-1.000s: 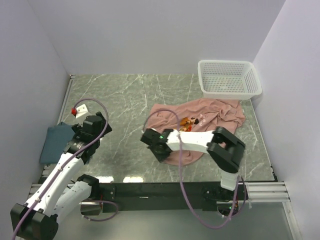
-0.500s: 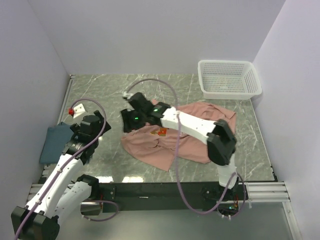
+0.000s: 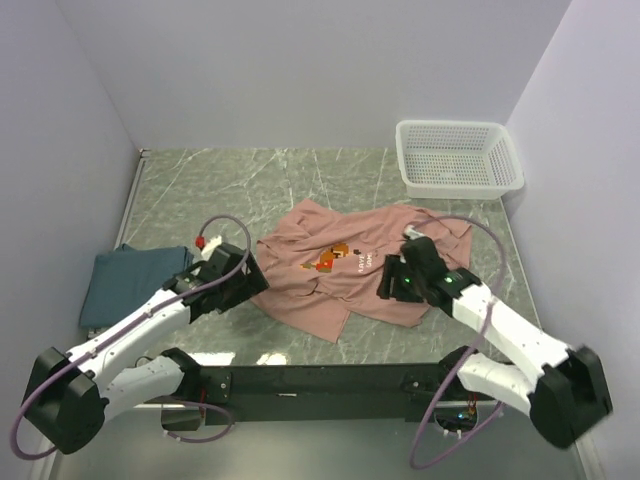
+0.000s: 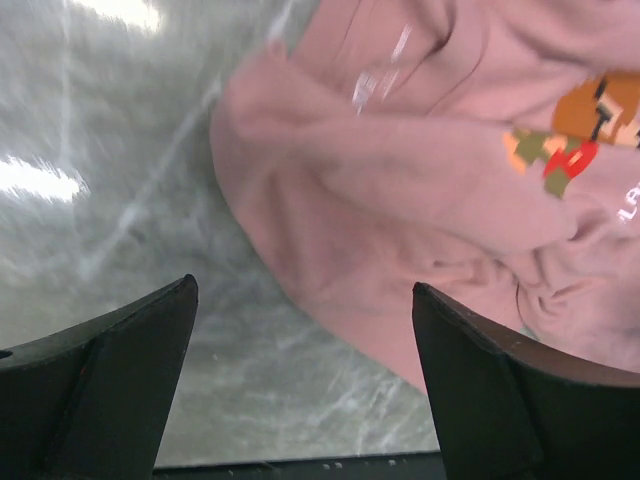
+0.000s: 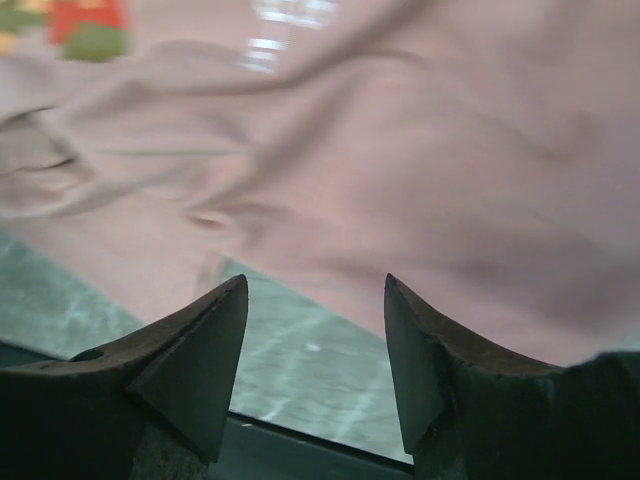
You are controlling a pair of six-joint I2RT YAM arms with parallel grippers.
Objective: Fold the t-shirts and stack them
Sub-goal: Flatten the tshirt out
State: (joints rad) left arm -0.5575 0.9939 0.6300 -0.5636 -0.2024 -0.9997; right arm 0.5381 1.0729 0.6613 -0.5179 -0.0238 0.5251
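Salmon-pink t-shirt lies crumpled mid-desk; teal t-shirt lies at the left edge. Left gripper spread wide at the pink shirt's left hem; right gripper parted, empty, over its right side. Risk: pinching bunched layers would skew the fold.

A salmon-pink t-shirt with orange-red-green print; teal-blue t-shirt; white mesh basket; grey-green white-veined marbled table

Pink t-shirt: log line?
pink t-shirt: spread, unfolded | teal t-shirt: left edge | left gripper: open, empty | right gripper: open, empty
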